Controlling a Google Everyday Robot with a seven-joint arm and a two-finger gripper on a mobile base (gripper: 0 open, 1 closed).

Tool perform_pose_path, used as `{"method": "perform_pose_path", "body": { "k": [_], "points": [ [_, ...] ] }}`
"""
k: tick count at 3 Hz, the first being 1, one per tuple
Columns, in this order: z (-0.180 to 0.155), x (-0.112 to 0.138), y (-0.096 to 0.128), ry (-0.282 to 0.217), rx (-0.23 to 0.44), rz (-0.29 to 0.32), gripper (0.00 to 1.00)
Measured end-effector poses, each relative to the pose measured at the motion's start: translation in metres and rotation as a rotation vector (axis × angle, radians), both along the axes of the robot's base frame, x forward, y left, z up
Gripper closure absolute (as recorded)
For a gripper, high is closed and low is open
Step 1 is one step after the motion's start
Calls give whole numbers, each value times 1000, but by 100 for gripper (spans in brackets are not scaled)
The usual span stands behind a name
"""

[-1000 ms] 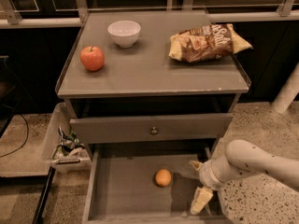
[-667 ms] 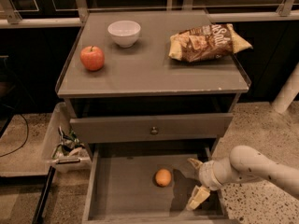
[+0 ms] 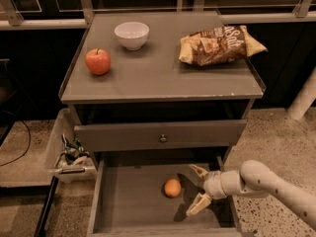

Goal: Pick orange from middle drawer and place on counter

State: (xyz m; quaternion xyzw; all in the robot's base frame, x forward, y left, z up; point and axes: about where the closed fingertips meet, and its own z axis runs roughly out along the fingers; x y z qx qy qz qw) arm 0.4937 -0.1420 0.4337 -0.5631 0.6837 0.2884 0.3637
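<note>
Early stage: gripper point(image 3: 196, 190), fingers apart, just beside orange point(image 3: 172, 187) in middle drawer point(image 3: 128, 199); grasp & transfer to worktop point(image 3: 158, 70) not yet done.

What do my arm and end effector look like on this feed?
The end effector, in the middle drawer right of the orange, has two tapered cream-yellow fingers on a rounded off-white wrist. The arm is a smooth off-white tube. No cables show.
</note>
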Motion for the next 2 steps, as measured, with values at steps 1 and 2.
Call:
{"method": "perform_pose_path", "body": {
  "k": [1,2],
  "points": [
    [-22,11,27,7,76,45,0],
    [-55,22,65,44,64,105,0]
  ]
}}
